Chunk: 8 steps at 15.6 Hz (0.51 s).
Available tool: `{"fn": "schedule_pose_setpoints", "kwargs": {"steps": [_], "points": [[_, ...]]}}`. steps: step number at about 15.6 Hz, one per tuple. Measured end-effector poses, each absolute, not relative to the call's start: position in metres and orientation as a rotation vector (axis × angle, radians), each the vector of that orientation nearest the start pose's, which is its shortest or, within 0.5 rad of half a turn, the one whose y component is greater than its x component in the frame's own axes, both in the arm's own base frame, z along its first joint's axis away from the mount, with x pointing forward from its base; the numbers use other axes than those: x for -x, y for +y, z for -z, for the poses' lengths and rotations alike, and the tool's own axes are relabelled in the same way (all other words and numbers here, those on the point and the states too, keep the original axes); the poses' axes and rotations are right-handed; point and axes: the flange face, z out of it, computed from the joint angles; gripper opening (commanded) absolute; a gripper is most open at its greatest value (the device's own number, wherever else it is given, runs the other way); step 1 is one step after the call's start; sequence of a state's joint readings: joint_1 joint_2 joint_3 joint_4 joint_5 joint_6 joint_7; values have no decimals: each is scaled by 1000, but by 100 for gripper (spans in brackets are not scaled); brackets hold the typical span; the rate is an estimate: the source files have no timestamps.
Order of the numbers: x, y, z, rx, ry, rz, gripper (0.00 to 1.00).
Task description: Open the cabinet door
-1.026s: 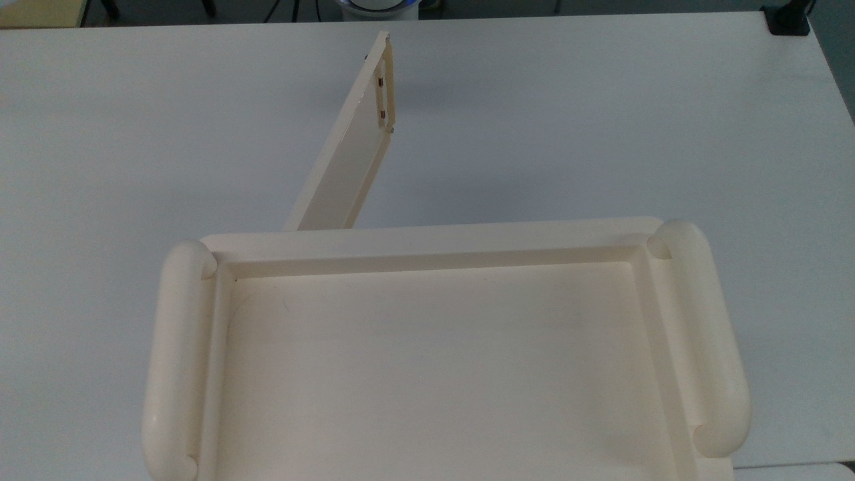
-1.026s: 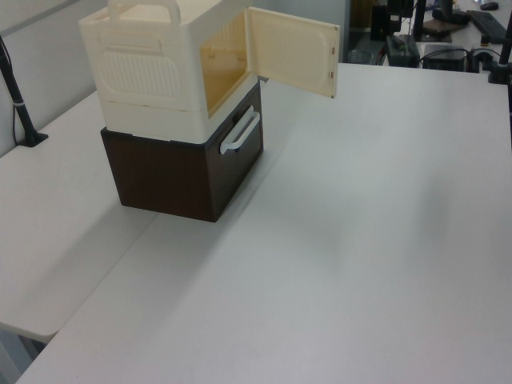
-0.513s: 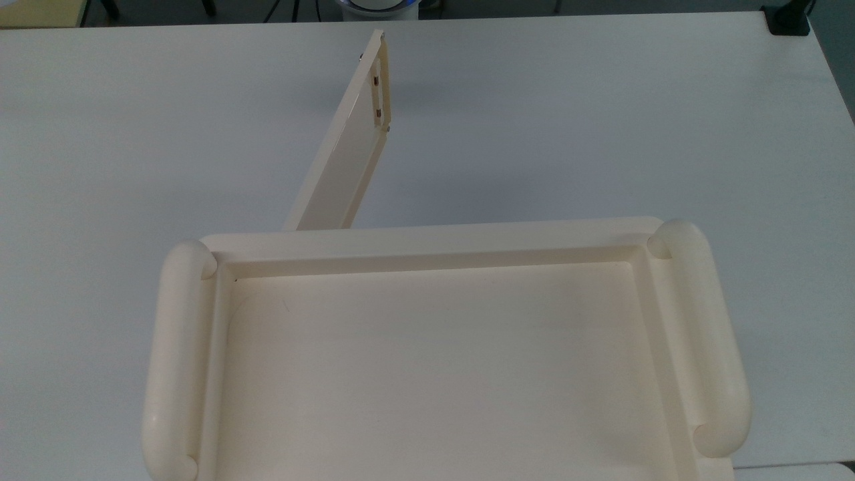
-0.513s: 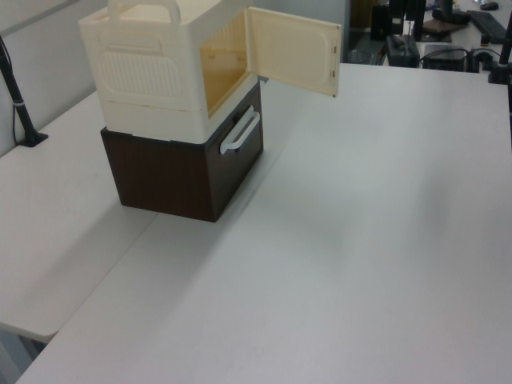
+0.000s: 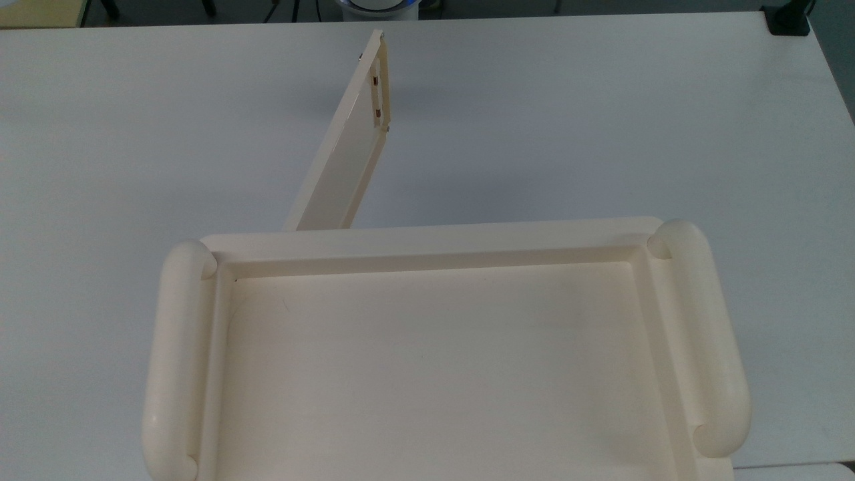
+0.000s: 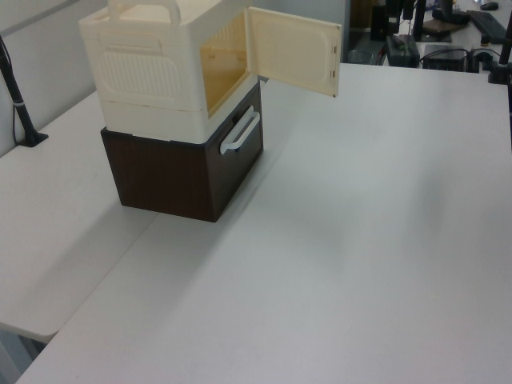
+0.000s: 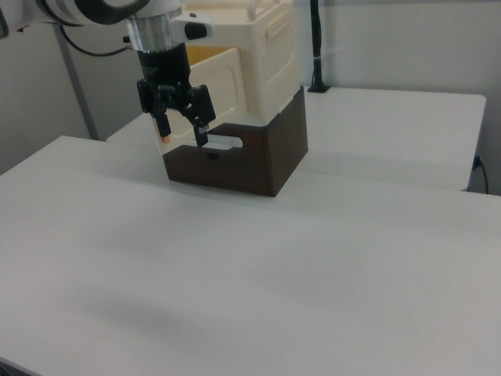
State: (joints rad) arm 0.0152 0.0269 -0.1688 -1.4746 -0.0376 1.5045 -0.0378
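The cream cabinet (image 6: 152,72) stands on a dark brown drawer unit (image 6: 176,172); its recessed tray top (image 5: 434,374) has a fat rounded bar along each side. The cabinet door (image 5: 347,150) stands swung wide open, angled away from the front, with small brass fittings near its free edge. In the left view the cabinet door (image 6: 292,52) leaves the yellowish inside uncovered. My gripper (image 7: 183,135) hangs open in front of the cabinet door (image 7: 223,86), above the table, with nothing between its fingers.
The brown unit (image 7: 266,157) has a white handle (image 6: 240,132) on its front. A black pole with a clamp (image 6: 20,104) stands at the left view's left. The wide white table (image 6: 360,240) spreads around the cabinet.
In the top view the door's free edge has swung slightly further toward the top view's left over the first half second, then stayed still.
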Motion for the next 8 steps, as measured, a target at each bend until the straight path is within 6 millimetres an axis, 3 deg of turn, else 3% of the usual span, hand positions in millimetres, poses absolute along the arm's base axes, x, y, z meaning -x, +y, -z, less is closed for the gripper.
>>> {"fn": "schedule_pose_setpoints", "kwargs": {"steps": [8], "points": [[-554,-88,-641,3179,188,-20,100]]}}
